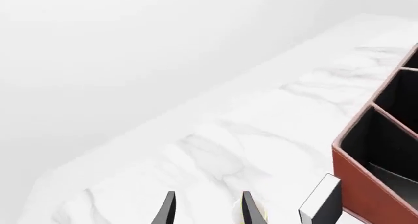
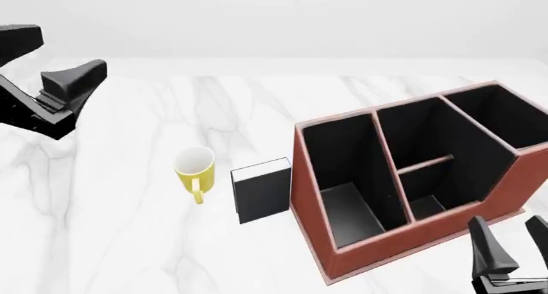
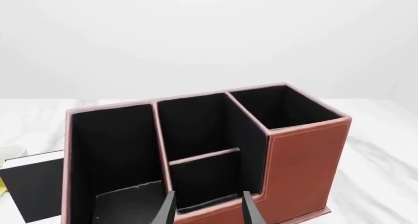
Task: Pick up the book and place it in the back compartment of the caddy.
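Observation:
The book [image 2: 261, 190], black with a white top edge, stands upright on the marble table between the mug and the caddy's [image 2: 342, 249] left wall. It also shows as book [image 1: 323, 200] and book [image 3: 31, 190]. The back compartment [image 2: 425, 206] is the small cell beside the low wall, behind the short divider; in the right wrist view it is the back compartment [image 3: 205, 185]. My left gripper [image 2: 68, 53] hangs open, high at the far left. Near the caddy's front right corner my right gripper [image 2: 511, 236] is open and empty. Both wrist views show parted fingers: left gripper [image 1: 207, 212], right gripper [image 3: 209, 209].
A yellow mug [image 2: 195, 167] stands just left of the book, handle toward me. The caddy [image 3: 307, 155] has a long narrow compartment on its left and a tall cell at the back right. The table's [image 2: 102, 230] far edge runs along the back.

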Tool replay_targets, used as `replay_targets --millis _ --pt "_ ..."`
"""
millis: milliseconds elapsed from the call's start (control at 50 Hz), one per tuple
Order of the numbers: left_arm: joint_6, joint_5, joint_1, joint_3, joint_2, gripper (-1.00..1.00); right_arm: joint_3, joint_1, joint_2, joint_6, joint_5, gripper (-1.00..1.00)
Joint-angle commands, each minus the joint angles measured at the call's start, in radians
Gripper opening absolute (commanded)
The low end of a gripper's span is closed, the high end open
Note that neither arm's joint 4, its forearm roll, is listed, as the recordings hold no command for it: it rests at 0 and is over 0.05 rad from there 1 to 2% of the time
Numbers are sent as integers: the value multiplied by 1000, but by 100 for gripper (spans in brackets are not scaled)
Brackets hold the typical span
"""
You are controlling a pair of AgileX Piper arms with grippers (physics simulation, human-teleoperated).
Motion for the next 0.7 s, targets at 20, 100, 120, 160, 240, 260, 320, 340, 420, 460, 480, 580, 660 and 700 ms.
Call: replay_targets --millis 20,100,120,160,240,260,320,340,420,460,480,580,660,700 --pt "124 194 -39 -364 281 100 0 1 17 0 -14 100" --pt "163 224 -49 -421 341 100 0 2 24 -1 -18 100" --pt "168 232 -64 -436 352 100 0 3 23 -2 -17 100" --pt "212 241 -88 -452 383 100 0 5 17 -5 -12 100" --pt "285 250 -140 -463 424 100 1 4 20 -7 -15 100" --pt "313 260 -158 -481 447 100 0 4 22 -7 -17 100" --pt "319 311 -196 -544 509 100 1 4 32 -11 -29 100" --pt "319 311 -196 -545 509 100 1 4 33 -11 -29 100" --pt "331 366 -220 -616 590 100 1 4 22 -15 -19 100" --pt "317 403 -236 -671 636 100 1 3 26 -16 -23 100" --pt "317 414 -242 -685 651 100 1 4 26 -17 -22 100" --pt "324 453 -278 -702 707 100 1 6 27 -16 -22 100" --pt "328 419 -271 -676 736 100 1 10 23 -13 -17 100" --pt "340 381 -243 -658 743 100 1 10 21 -14 -15 100"
